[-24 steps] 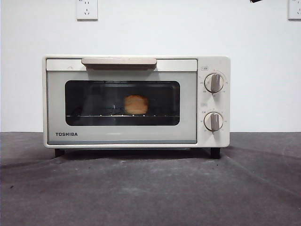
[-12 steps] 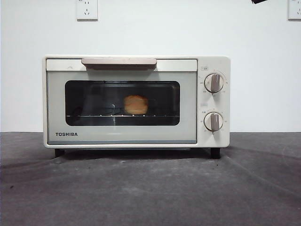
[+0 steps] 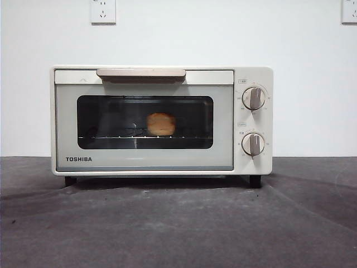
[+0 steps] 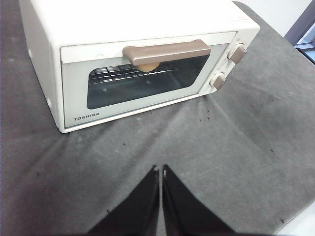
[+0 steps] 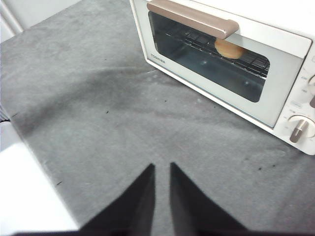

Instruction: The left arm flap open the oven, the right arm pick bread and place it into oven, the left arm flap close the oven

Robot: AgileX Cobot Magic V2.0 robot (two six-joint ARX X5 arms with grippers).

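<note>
Bread (image 3: 161,124) sits on the wire rack (image 3: 111,137) inside the oven (image 3: 162,120), roughly mid-width behind the dark window (image 3: 100,120), tucked just under the handle line as seen from both wrist views. Mid-rack makes sense: clear of the side walls and of the door swing.

Oven door (image 3: 72,159) is flush against the front, beige bar handle (image 3: 141,73) along its top edge. Looks fully shut, though a slight gap at the upper seam can't be ruled out from these angles. Judging by that, all three steps read as done: bread in, door closed.

Left gripper (image 4: 160,172) hangs above the grey mat (image 3: 178,223) in front of the oven, well apart from the door, holding nothing; its jaws are pressed nearly together, only a thin seam between them. Right gripper (image 5: 162,168) is likewise in front of the oven, off toward the control-knob side, empty, jaws parallel with a narrow slot between them. Neither shows in the front view, so both are likely parked clear of the oven face on purpose.

Two knobs (image 3: 254,98) on the oven's control side stand untouched by either arm. Wall outlet (image 3: 103,11) above the oven.
</note>
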